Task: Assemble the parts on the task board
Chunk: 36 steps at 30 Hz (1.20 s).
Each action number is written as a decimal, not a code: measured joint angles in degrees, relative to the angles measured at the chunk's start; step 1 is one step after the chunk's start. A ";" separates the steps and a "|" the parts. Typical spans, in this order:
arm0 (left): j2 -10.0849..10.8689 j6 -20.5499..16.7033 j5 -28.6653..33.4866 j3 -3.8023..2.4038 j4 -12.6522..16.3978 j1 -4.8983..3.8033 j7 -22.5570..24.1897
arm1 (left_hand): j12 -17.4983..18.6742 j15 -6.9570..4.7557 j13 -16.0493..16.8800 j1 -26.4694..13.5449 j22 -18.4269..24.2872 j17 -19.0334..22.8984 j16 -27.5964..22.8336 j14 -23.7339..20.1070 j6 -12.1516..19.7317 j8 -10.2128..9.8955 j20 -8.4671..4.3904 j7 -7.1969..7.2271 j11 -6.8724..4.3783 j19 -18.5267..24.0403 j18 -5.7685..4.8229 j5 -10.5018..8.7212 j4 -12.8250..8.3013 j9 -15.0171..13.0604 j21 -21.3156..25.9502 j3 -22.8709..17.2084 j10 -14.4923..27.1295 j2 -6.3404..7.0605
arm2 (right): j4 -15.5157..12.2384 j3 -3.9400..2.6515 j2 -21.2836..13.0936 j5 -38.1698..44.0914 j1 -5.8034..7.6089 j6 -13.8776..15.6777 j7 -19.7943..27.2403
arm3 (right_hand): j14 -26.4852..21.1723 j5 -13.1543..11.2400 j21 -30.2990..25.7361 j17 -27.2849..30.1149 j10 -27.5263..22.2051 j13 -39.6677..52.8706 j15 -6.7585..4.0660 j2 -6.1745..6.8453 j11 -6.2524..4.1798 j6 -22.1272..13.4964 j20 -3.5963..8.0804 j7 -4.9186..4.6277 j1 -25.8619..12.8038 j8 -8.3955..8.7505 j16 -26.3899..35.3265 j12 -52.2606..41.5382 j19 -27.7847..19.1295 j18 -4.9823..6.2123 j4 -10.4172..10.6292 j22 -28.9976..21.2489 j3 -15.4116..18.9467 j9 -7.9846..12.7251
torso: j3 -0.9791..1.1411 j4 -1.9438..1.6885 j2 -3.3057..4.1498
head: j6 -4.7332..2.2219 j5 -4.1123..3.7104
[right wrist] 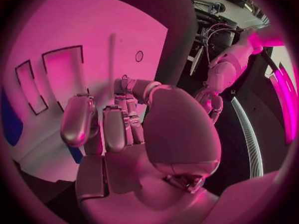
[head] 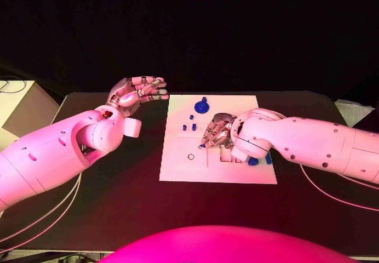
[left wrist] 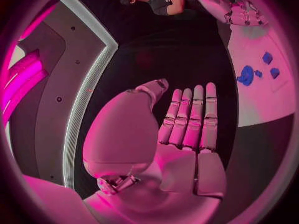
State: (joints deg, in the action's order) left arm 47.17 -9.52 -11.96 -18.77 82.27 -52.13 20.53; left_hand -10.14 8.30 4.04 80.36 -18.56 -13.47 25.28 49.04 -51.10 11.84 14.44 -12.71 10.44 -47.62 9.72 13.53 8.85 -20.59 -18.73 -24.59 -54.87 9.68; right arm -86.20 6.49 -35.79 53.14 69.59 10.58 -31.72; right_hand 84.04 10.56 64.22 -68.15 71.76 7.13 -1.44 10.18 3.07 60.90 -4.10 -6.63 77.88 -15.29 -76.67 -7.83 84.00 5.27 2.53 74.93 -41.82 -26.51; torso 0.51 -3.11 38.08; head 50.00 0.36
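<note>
The white task board point(head: 180, 164) lies in the middle of the table. A round blue part point(head: 202, 106) and several small blue parts point(head: 193, 126) sit at its far end, and two more blue parts point(head: 253, 161) lie by my right wrist. My right hand point(head: 217, 131) hovers over the board's middle with fingers curled down, pinching a small blue part point(head: 203, 146) at its fingertips. My left hand point(head: 138, 90) is raised left of the board, fingers apart and holding nothing. In the left wrist view the left hand point(left wrist: 187, 124) stretches flat, with the board point(left wrist: 258, 99) beyond it.
Outlined slots point(right wrist: 59, 67) and a small ring hole point(head: 191, 156) mark the board's near half. A pale box point(head: 19, 104) stands at the table's far left. Bare black table point(head: 118, 192) surrounds the board.
</note>
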 measured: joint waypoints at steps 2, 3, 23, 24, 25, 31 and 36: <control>0.00 0.00 0.00 0.00 0.00 0.00 -0.02 | 0.00 0.00 0.00 0.00 0.00 0.00 0.00 0.00 0.00 0.00 0.00 0.00 0.00 0.00 0.00 0.00 0.00 0.00 0.00 0.00 0.00 0.00 | 0.04 0.04 0.09 0.57 0.03 0.09 -0.16 | 0.00 0.00 0.00 0.00 0.00 0.00 0.00 0.00 0.00 0.00 0.00 0.00 0.00 0.00 0.00 0.03 0.00 0.00 0.00 0.00 0.00 -0.02 | 0.00 0.01 -0.01 | 0.00 -0.03; 0.00 0.00 0.00 0.00 0.00 0.00 -0.03 | 0.00 0.00 0.00 0.00 0.00 0.00 0.00 0.00 0.00 0.00 0.00 0.00 0.00 0.00 0.00 0.00 0.00 0.00 0.00 0.00 0.00 0.00 | 0.07 0.05 0.14 0.78 0.04 0.12 -0.22 | 0.00 0.00 0.00 0.00 0.00 0.01 0.00 0.00 0.00 -0.01 0.00 0.00 0.00 0.00 0.00 0.04 0.00 0.01 0.00 0.00 0.00 -0.03 | -0.01 0.01 -0.01 | 0.00 -0.04; 0.03 0.01 0.00 0.00 0.00 0.00 -0.13 | 0.00 0.00 0.00 0.00 -0.01 0.01 0.00 0.00 0.00 0.00 0.00 0.00 0.00 0.00 0.00 0.00 0.00 -0.01 -0.01 0.00 0.00 0.00 | 0.18 0.51 0.87 1.93 0.14 -0.49 -0.70 | 0.00 -0.01 -0.21 0.00 0.04 0.00 0.00 0.18 -0.04 -0.15 0.00 0.05 -0.16 0.01 0.00 0.36 0.00 0.00 -0.18 -0.02 -0.16 -0.10 | -0.02 0.01 -0.02 | 0.00 -0.01; 0.03 0.01 0.00 0.00 0.00 0.00 -0.13 | 0.00 0.00 0.00 0.00 -0.01 0.01 0.00 0.00 -0.01 0.00 0.00 0.00 0.00 0.00 0.00 0.00 0.00 -0.01 -0.01 0.00 0.00 0.00 | 0.18 0.52 0.88 1.94 0.14 -0.53 -0.71 | 0.00 -0.01 -0.21 -0.01 0.08 0.00 0.00 0.18 -0.08 -0.15 0.00 0.05 -0.16 0.01 0.00 0.37 0.00 0.00 -0.18 -0.02 -0.16 -0.11 | -0.02 0.01 -0.02 | 0.00 0.01; 0.04 0.01 0.00 0.00 0.00 0.00 -0.14 | 0.00 0.00 0.00 0.00 -0.01 0.01 0.00 0.00 -0.01 0.00 0.00 0.00 0.00 0.00 0.00 0.00 0.00 -0.01 -0.01 0.00 0.00 0.00 | 0.18 0.53 0.89 1.94 0.14 -0.56 -0.71 | 0.00 -0.02 -0.21 0.00 0.09 0.00 0.00 0.25 -0.09 -0.15 0.00 0.05 -0.23 0.01 0.00 0.37 0.00 0.01 -0.19 -0.02 -0.15 -0.13 | -0.02 0.02 -0.02 | 0.00 0.02; 0.03 0.02 0.00 0.00 0.00 0.00 -0.16 | 0.00 0.02 0.00 0.00 0.02 0.00 0.00 -0.02 -0.01 0.00 0.00 0.00 -0.11 0.00 0.00 0.00 0.01 -0.01 -0.01 0.00 0.12 0.00 | 0.13 0.59 0.93 2.02 0.14 -0.74 -0.76 | 0.00 -0.03 -0.21 -0.01 0.09 0.03 0.00 0.33 -0.09 -0.16 0.00 0.06 -0.30 0.06 0.00 0.24 0.00 0.00 -0.19 -0.02 -0.14 -0.14 | 0.00 0.04 -0.02 | 0.00 0.09; 0.01 0.03 0.00 0.00 -0.06 0.00 -0.17 | 0.00 0.21 0.00 0.00 0.13 -0.07 0.00 -0.22 -0.01 0.00 0.00 0.00 0.00 0.00 0.00 0.00 0.17 -0.01 -0.01 0.16 0.41 0.00 | 0.08 0.62 0.92 2.13 0.14 -0.93 -0.79 | 0.00 -0.05 -0.21 -0.01 0.09 0.07 0.00 0.33 -0.10 -0.16 0.00 0.06 -0.30 0.07 0.00 0.19 0.00 0.00 -0.24 -0.03 -0.10 -0.14 | 0.00 0.03 -0.01 | 0.00 0.03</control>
State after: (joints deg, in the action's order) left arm 47.18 -9.49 -11.96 -18.76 82.21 -52.13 20.36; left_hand -10.14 8.51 4.03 80.36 -18.43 -13.54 25.28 48.83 -51.10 11.84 14.44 -12.71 10.44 -47.61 9.72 13.53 9.01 -20.59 -18.74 -24.42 -54.46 9.68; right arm -86.12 7.10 -34.87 55.27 69.73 9.66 -32.52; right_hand 84.04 10.51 64.00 -68.15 71.85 7.20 -1.44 10.51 2.97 60.74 -4.11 -6.57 77.58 -15.22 -76.67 -7.64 84.00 5.27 2.29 74.90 -41.92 -26.65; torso 0.51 -3.09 38.07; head 50.00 0.40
